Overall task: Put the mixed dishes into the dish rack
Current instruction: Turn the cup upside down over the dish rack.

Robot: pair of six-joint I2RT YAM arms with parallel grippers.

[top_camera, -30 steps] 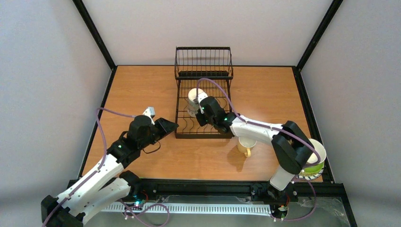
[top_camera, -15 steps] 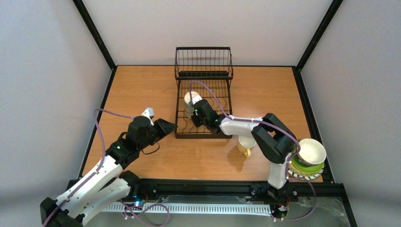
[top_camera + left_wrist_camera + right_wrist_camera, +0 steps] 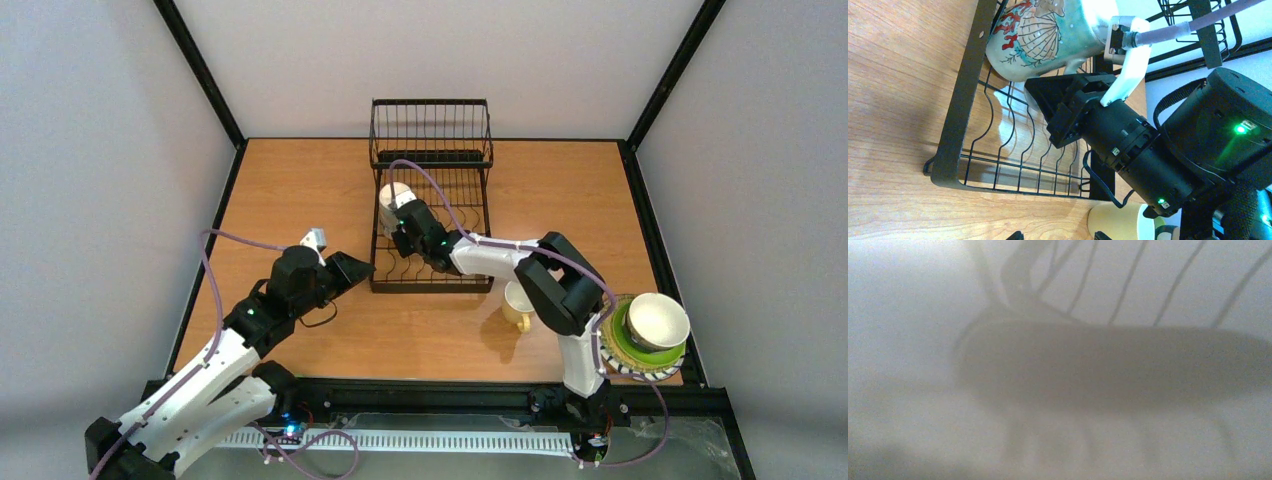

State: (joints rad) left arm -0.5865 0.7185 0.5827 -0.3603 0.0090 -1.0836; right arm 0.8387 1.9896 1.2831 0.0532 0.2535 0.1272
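Peering through the right wrist view, we make out only grey blur and faint wire lines. The right gripper (image 3: 405, 216), fingertips half hidden, clamps the white mug (image 3: 1040, 37) at the dish rack's (image 3: 400, 288) left side. A white bowl (image 3: 657, 320) sits on the lime-green plate (image 3: 625, 346), near right. The left gripper (image 3: 362, 266) hovers with jaws apart, left of the rack. Since a second ago the mug has shifted farther and left.

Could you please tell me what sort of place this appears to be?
Probably a robot test cell, not a kitchen: plain white walls, black frame rails around a wooden tabletop, and a dish rack.
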